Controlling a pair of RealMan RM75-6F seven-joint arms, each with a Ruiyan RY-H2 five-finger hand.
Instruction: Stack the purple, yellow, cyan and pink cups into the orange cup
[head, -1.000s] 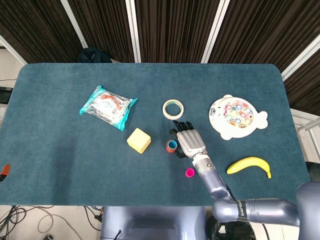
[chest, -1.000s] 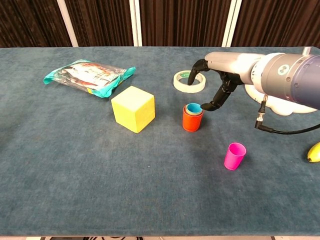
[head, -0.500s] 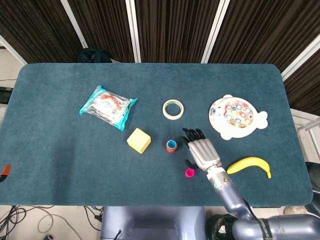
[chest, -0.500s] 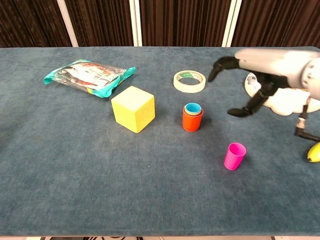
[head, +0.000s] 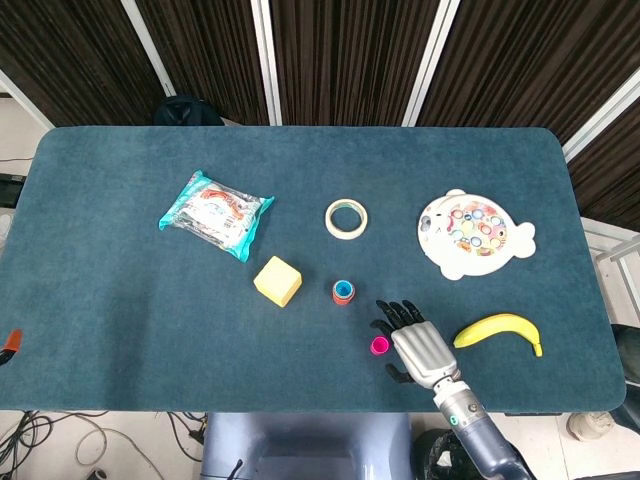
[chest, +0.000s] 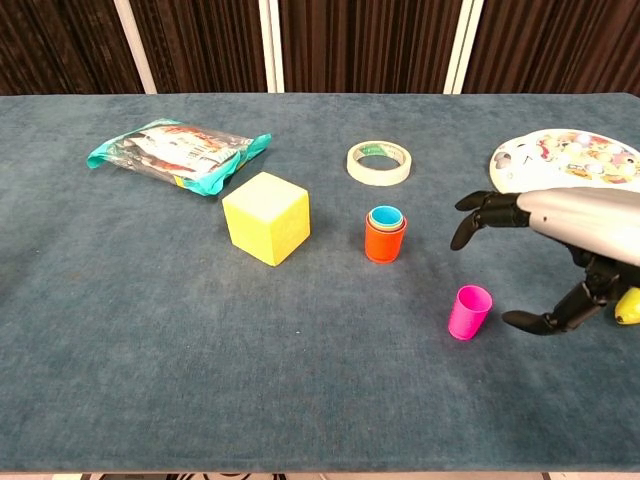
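Note:
The orange cup (head: 343, 293) (chest: 385, 238) stands upright near the table's middle with a cyan cup (chest: 385, 215) nested in it; other rims show faintly around the cyan one. The pink cup (head: 379, 346) (chest: 469, 311) stands alone, upright, nearer the front edge. My right hand (head: 418, 344) (chest: 560, 250) hovers just right of the pink cup, fingers spread wide toward it, holding nothing and not touching it. My left hand is out of sight in both views.
A yellow cube (head: 277, 280) sits left of the orange cup. A tape roll (head: 346, 217) lies behind it. A snack bag (head: 216, 214) is at the far left, a fish-shaped toy plate (head: 475, 232) at the right, a banana (head: 500, 329) beside my right hand.
My right hand has drawn away from the orange cup stack, moving toward the front edge and right, and now sits beside the pink cup with fingers spread.

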